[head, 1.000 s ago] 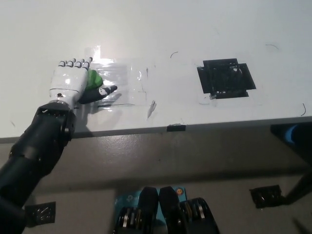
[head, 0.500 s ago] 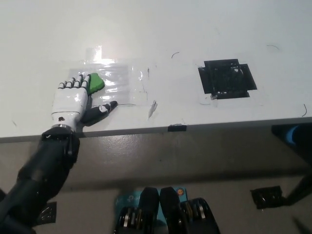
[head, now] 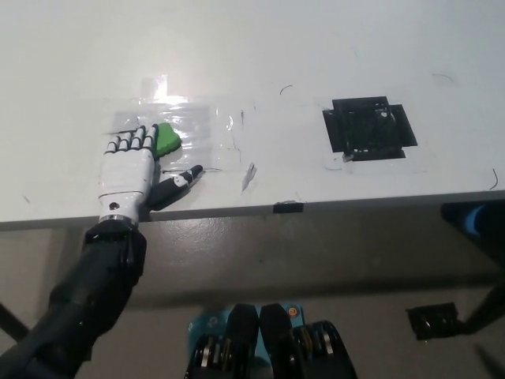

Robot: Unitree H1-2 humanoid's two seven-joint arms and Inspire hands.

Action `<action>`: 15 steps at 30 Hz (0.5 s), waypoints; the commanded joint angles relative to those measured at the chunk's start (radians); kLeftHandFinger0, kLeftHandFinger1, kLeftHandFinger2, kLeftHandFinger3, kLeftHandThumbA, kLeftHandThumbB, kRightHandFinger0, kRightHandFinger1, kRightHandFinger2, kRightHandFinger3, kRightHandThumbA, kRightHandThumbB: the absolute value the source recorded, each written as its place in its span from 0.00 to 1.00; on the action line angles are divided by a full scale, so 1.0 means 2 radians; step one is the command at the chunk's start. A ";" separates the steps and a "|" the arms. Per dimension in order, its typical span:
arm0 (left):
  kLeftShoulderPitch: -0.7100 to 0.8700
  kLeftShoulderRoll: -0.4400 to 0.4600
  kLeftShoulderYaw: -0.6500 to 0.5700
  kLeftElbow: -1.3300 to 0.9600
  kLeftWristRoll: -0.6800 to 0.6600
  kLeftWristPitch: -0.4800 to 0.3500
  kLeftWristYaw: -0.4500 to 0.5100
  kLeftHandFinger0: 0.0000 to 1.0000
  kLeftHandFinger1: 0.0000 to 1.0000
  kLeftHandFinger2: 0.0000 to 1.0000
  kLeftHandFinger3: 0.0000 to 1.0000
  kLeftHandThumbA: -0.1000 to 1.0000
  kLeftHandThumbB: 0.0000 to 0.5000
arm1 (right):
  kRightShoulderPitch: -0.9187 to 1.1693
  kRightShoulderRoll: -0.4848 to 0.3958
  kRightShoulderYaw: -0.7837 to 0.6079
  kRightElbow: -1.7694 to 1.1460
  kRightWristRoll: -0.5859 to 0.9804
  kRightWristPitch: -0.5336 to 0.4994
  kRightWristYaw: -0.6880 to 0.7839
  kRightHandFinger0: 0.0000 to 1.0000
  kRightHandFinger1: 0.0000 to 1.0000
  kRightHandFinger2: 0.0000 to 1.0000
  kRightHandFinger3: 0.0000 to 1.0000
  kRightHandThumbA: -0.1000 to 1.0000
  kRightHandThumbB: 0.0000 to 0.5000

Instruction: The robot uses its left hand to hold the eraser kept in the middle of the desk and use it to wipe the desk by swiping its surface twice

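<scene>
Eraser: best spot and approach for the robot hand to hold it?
Grip the green eraser across its top, coming from above on the desk's near side. It lies flat on the clear film patch, only a wedge showing. The left robot hand lies open beside it.

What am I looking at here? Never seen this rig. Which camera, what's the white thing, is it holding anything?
This is one view from a camera on a humanoid robot's head, looking steeply down at a white desk. The white thing is the robot's left hand, on a dark arm. It lies on the desk, open beside a green eraser, over a patch of clear tape. To the right is a black tape square. The black right hand is out of view.
</scene>
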 commanded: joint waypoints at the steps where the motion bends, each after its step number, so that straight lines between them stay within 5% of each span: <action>1: 0.016 -0.018 -0.008 0.026 -0.006 0.010 -0.019 1.00 1.00 1.00 1.00 1.00 0.77 | -0.011 -0.012 -0.002 -0.014 -0.001 -0.010 -0.002 1.00 1.00 1.00 1.00 1.00 0.40; 2: 0.021 -0.025 -0.009 0.034 -0.004 0.022 -0.011 1.00 1.00 1.00 1.00 1.00 0.84 | -0.009 -0.010 -0.002 -0.015 -0.003 -0.015 -0.004 1.00 1.00 1.00 1.00 1.00 0.40; 8: 0.025 -0.064 -0.009 0.067 -0.003 0.069 0.007 1.00 1.00 1.00 1.00 1.00 0.84 | -0.004 0.005 -0.004 -0.028 -0.003 -0.010 -0.015 1.00 1.00 1.00 1.00 1.00 0.31; 15: 0.004 -0.111 -0.043 0.136 0.022 0.133 -0.029 1.00 1.00 1.00 1.00 1.00 0.93 | 0.001 0.023 -0.001 -0.041 0.002 -0.020 -0.016 1.00 1.00 1.00 1.00 1.00 0.31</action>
